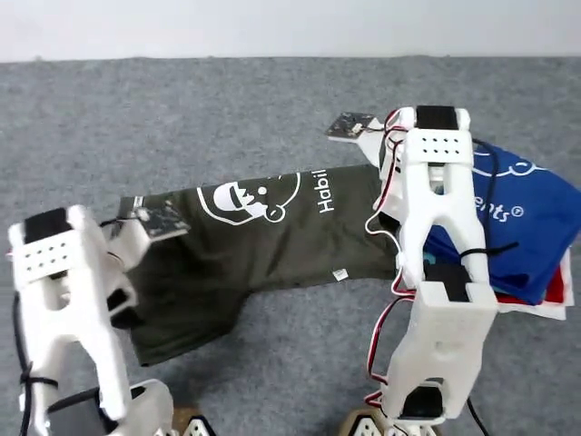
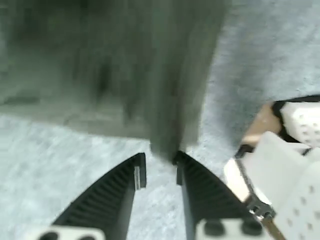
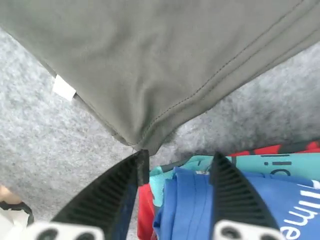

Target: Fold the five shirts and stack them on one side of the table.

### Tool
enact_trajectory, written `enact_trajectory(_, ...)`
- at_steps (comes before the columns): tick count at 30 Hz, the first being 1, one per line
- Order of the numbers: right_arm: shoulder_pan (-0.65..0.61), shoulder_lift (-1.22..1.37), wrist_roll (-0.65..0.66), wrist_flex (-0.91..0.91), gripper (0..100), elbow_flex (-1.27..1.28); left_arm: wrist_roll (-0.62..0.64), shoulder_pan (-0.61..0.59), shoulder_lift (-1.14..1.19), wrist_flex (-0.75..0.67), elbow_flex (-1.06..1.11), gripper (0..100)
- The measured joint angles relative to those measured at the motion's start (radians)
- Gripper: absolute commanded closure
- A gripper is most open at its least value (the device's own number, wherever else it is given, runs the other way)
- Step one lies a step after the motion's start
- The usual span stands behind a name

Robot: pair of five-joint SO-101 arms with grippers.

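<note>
An olive green shirt (image 1: 272,245) with a white print lies folded in half lengthwise across the middle of the grey table. My left arm (image 1: 73,300) stands at the shirt's near left corner. The left gripper (image 2: 159,170) is narrowly open, and a hanging point of the olive shirt (image 2: 125,65) reaches just to its fingertips. My right arm (image 1: 440,227) stands over the shirt's right edge. The right gripper (image 3: 177,160) is open, with a corner of the olive shirt (image 3: 165,60) at one fingertip and a blue folded shirt (image 3: 200,210) below it.
A stack of folded shirts sits at the right edge, blue shirt (image 1: 526,218) on top with red (image 3: 145,210) and teal (image 3: 245,165) layers beneath. Bare grey felt (image 1: 182,118) stretches along the back. The left arm's base (image 2: 285,165) stands close beside the left gripper.
</note>
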Motion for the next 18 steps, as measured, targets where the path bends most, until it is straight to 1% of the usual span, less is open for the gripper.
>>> enact_trajectory(4, 0.0, -0.02, -0.003, 0.0, 79.3, 0.0, 0.0, -0.038, 0.0, 0.0, -0.064, 87)
enact_trajectory(8, 0.002, -0.04, -0.005, 0.0, 79.3, 0.0, 0.0, -0.064, 0.0, 0.0, -0.081, 87)
enact_trajectory(11, 0.002, -0.04, -0.005, 0.0, 79.4, 0.0, 0.012, -0.061, 0.0, 0.0, -0.092, 92)
enact_trajectory(13, 0.0, -0.04, -0.026, 0.0, 79.4, 0.0, 0.095, -0.063, 0.0, -0.032, -0.112, 98)
enact_trajectory(14, -0.005, -0.04, -0.052, 0.0, 79.4, 0.0, 0.169, -0.058, 0.0, -0.075, -0.114, 99)
enact_trajectory(16, -0.018, -0.04, -0.109, -0.002, 79.6, 0.0, 0.301, -0.037, 0.0, -0.15, -0.115, 98)
enact_trajectory(18, -0.037, -0.04, -0.189, -0.009, 83.1, 0.0, 0.427, 0.002, 0.0, -0.207, -0.104, 98)
